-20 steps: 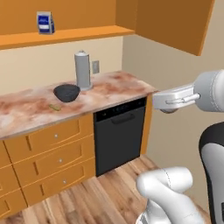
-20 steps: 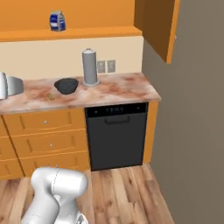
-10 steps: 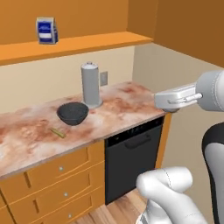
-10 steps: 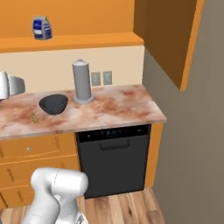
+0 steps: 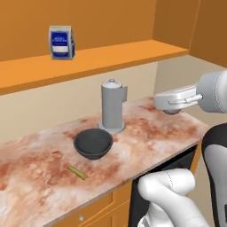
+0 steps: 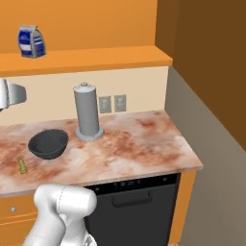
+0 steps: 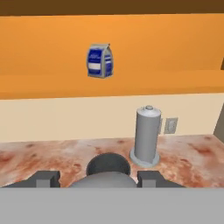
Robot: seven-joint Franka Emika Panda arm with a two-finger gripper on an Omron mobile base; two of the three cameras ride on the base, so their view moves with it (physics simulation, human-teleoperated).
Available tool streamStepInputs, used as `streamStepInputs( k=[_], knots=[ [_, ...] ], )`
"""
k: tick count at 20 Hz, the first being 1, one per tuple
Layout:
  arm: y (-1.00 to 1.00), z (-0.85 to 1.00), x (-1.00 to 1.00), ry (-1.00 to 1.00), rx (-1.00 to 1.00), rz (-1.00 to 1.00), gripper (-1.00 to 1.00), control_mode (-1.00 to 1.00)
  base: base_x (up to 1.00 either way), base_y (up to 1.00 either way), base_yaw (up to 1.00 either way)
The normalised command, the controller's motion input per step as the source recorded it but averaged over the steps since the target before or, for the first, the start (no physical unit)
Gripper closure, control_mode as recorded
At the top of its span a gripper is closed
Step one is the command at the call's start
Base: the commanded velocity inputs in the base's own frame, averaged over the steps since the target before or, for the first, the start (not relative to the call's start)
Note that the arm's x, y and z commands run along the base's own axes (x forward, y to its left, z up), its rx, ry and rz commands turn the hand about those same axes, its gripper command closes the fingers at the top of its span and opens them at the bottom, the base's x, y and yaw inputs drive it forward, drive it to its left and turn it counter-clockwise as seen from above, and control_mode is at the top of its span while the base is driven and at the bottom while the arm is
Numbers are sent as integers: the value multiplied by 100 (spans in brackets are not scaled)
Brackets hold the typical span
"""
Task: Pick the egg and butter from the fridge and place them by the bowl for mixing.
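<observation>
In the hand view a pale grey rounded egg sits between my two dark fingertips, and my gripper is shut on it. Just beyond the egg lies the dark round bowl on the marbled counter. In the left base view my gripper hovers above the counter, to the right of the bowl. The olive-yellow butter stick lies flat on the counter in front of the bowl and to its left. It also appears as the butter left of the bowl. The fridge is out of view.
A tall grey cylinder with a knob stands right behind the bowl. A blue bag sits on the orange shelf above. A black dishwasher is under the counter, whose right end meets a grey wall.
The whole picture has shifted: the base has driven closer to the counter, so bowl, butter and cylinder appear larger and nearer. My gripper keeps its pose and its hold.
</observation>
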Motion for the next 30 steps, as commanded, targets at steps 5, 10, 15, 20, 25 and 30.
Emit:
streamStepInputs(
  k=[5, 10, 15, 20, 25, 30],
  knots=[
    [0, 0, 0, 0, 0, 0, 100, 100, 97, -2, 2],
    [0, 0, 0, 0, 0, 0, 100, 100, 76, -29, 15],
    [0, 0, 0, 0, 0, 0, 100, 100, 94, -35, 24],
    [0, 0, 0, 0, 0, 0, 100, 100, 97, -29, 22],
    [-20, -50, 21, -2, 0, 5, 100, -100, 12, -6, 3],
    [-13, -59, 32, -9, -1, 4, 100, -100, 0, 0, 0]
  ],
)
